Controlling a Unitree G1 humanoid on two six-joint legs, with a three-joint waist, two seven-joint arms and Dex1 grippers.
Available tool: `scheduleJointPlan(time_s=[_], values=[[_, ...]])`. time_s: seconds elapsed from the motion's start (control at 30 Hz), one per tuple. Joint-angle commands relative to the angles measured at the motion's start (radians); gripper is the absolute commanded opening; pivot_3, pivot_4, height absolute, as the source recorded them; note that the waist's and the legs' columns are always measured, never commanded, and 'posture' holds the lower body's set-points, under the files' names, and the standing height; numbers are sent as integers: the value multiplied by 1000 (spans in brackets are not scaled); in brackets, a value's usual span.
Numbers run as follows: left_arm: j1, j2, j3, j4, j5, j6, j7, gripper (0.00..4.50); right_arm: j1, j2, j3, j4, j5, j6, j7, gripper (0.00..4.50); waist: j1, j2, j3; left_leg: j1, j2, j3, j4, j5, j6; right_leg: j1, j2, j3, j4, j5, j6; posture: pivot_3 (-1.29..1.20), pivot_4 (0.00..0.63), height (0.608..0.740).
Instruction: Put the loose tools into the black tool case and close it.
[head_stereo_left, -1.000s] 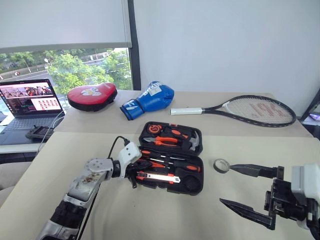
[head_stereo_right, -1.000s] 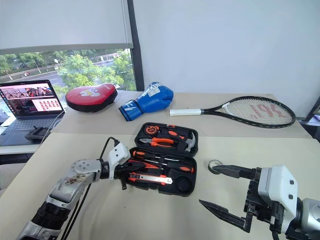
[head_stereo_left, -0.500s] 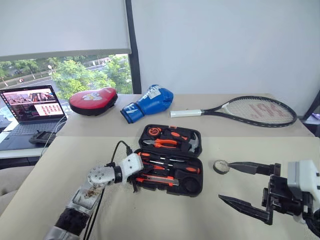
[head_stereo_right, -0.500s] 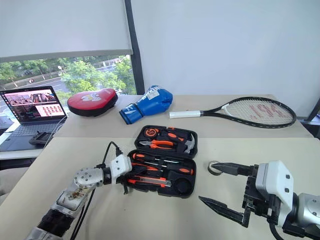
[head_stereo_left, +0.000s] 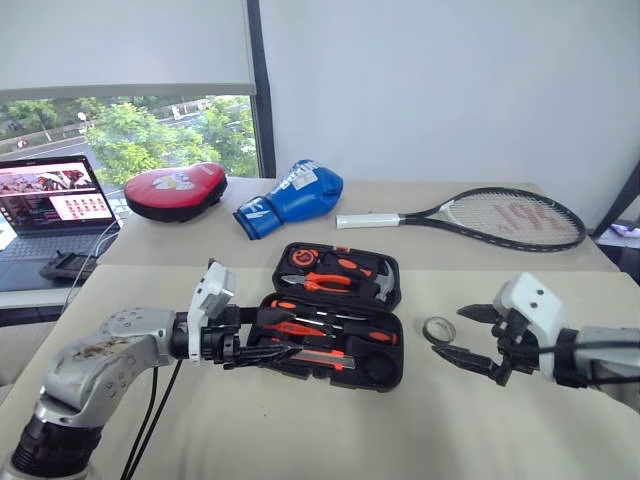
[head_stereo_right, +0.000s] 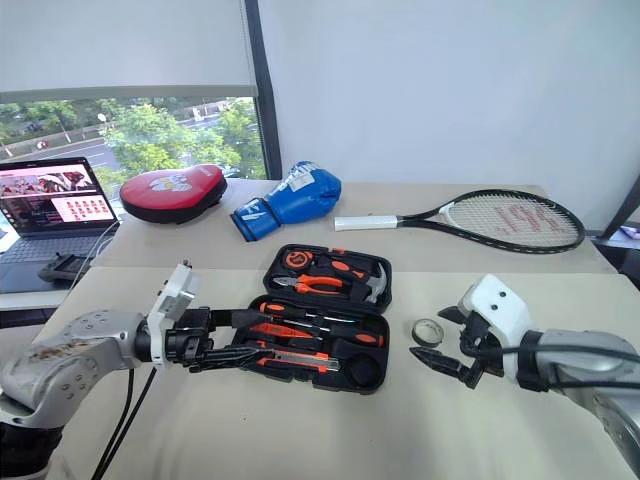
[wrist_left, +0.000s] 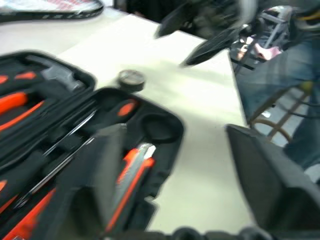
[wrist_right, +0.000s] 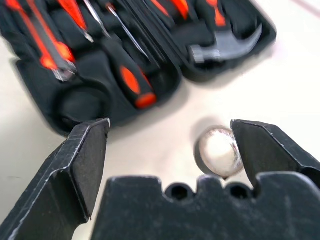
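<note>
Left eye view, from the left: a laptop (head_stereo_left: 55, 205) stands open on a side surface, then a red punch pad (head_stereo_left: 175, 190) and a blue boxing glove (head_stereo_left: 290, 197) lie along the far part of the beige table (head_stereo_left: 330, 430). Nearer, the left gripper (head_stereo_left: 268, 335) reaches in level toward the left end of the black tool case (head_stereo_left: 335, 312), its two fingers spread apart with nothing between them; the fingertips hang over the front half of the case, where they overlap the tools.

The case lies wide open in the middle of the table. Its far half holds the orange-handled pliers (head_stereo_left: 330, 282) and the hammer (head_stereo_left: 385, 285). Its near half holds the two screwdrivers (head_stereo_left: 335, 325), side by side along the length, and the utility knife (head_stereo_left: 320, 352) along the front edge. A round recess at the right front corner of that half stands empty.

Just beside the case's right end, flat on the table and apart from it, lies the small black tape roll (head_stereo_left: 438, 329). The right gripper (head_stereo_left: 478, 333) points at it from the right, fingers spread wide; in the right wrist view the roll (wrist_right: 218, 151) sits just inside one finger (wrist_right: 270, 150), not gripped. A tennis racket (head_stereo_left: 480, 215) lies at the far right.
</note>
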Motion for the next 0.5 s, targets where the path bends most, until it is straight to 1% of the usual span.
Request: scheduleJointPlan(time_s=[0.03,0.27,0.37,0.47,0.5], values=[[24,44,62,-102,-57,28,29,4488,-146,18,158,122,-78,95,3,4500,-1,0,1,-1,0,0,0,0,0,-1,0,0,0,0,0,0,150,740],[81,47,113,-144,-71,13,83,4488,-305,66,344,287,-227,68,65,4500,-1,1,1,-4,-2,1,0,1,-2,-5,2,-2,1,0,0,0,150,740],[90,42,116,-152,-73,6,101,4488,-333,85,382,340,-274,47,94,4500,0,1,1,-5,-2,2,0,1,-2,-6,3,-2,1,0,0,0,150,740],[115,40,124,-150,-55,-19,98,4500,-364,112,407,393,-316,30,120,3787,-1,1,1,-5,-2,2,0,1,-2,-6,3,-3,2,0,0,0,150,740],[118,41,124,-149,-48,-27,95,4500,-374,120,413,406,-330,20,128,3446,-1,1,1,-5,-2,2,0,1,-2,-6,3,-2,2,0,0,0,150,740]])
